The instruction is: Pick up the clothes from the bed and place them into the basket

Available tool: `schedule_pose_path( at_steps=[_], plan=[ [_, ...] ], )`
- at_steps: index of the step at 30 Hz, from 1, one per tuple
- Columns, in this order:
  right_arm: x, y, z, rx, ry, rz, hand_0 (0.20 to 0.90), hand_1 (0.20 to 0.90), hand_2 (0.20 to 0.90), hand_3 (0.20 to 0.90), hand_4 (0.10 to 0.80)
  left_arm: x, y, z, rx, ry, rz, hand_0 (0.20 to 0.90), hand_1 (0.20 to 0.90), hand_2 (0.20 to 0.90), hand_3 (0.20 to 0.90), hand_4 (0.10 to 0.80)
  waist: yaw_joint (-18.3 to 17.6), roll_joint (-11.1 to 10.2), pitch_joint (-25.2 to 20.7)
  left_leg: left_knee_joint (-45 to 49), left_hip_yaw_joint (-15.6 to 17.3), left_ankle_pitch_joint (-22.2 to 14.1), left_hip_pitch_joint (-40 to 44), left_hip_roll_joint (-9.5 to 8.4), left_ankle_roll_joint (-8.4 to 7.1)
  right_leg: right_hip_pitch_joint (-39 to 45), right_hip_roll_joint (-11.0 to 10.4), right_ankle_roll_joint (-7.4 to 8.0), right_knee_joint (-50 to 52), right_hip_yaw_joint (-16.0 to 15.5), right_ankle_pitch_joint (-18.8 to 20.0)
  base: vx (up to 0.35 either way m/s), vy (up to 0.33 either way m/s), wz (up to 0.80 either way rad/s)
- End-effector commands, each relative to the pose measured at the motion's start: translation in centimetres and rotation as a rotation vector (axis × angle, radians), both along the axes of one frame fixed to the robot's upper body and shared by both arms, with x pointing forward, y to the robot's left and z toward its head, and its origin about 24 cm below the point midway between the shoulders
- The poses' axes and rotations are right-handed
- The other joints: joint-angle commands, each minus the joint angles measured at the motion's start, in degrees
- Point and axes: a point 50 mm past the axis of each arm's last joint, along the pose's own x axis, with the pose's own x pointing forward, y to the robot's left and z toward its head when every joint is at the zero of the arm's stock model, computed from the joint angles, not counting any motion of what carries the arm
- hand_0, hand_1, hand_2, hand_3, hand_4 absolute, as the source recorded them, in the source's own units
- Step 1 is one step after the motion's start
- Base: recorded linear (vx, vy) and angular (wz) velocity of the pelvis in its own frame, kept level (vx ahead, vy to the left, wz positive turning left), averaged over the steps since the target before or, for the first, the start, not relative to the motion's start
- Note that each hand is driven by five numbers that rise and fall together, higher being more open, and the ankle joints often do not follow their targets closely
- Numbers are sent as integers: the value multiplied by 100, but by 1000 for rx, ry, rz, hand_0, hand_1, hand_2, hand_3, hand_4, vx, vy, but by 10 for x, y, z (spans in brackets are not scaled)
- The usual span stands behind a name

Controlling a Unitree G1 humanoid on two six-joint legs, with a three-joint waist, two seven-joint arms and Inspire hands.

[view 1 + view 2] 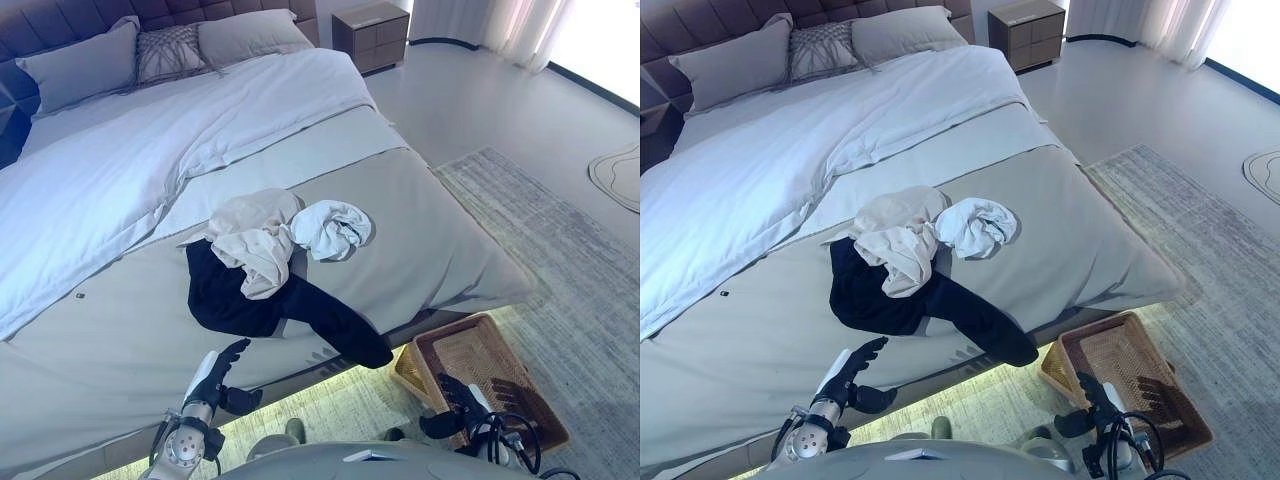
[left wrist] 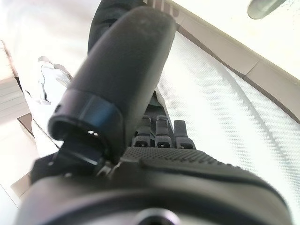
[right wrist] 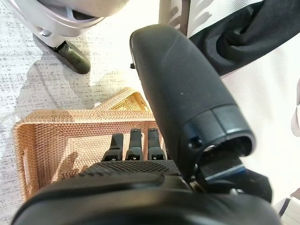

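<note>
A pile of clothes lies on the grey bed [image 1: 450, 250] near its front edge: a black garment [image 1: 240, 295] underneath, a cream garment [image 1: 255, 235] on top and a white garment [image 1: 330, 228] beside it. One black sleeve [image 1: 350, 335] reaches the bed's edge. A wicker basket [image 1: 450, 332] stands on the rug by the bed's corner and holds nothing. My left hand [image 1: 215, 378] is open, low at the bed's edge just short of the black garment. My right hand [image 1: 455, 395] is open over the basket's near side; the right wrist view shows its straight fingers [image 3: 133, 145] above the basket's wall [image 3: 42, 140].
A white duvet [image 1: 150, 150] covers the far half of the bed, with pillows [image 1: 85, 65] at the headboard. A nightstand [image 1: 370, 35] stands beyond the bed. A grey rug [image 1: 560, 250] lies under the basket. A small dark object [image 1: 80, 295] rests on the bed at left.
</note>
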Motion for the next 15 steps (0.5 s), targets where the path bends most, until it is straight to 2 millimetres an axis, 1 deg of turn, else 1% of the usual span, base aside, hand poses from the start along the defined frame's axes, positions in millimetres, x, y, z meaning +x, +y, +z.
schedule_pose_path(
  at_steps=[1,12,15],
  plan=[
    [34,8,9,-5,-101,47,900,900,900,900,800,35,10,19,11,-135,15,900,900,900,900,800,-58,-273,13,246,433,-662,25,-396,360,-280,-268,201,696,332,-286,0,0,0],
    [34,9,8,-10,-102,50,900,900,900,900,800,34,9,18,2,-129,12,900,900,900,900,800,-47,-288,-1,232,428,-653,25,-389,360,-276,-257,197,685,333,-283,0,0,0],
    [39,10,13,-26,-154,75,900,900,900,900,800,37,9,19,0,-129,12,900,900,900,900,800,-35,-294,12,259,416,-655,14,-386,359,-269,-266,197,689,330,-276,0,0,0]
  ],
)
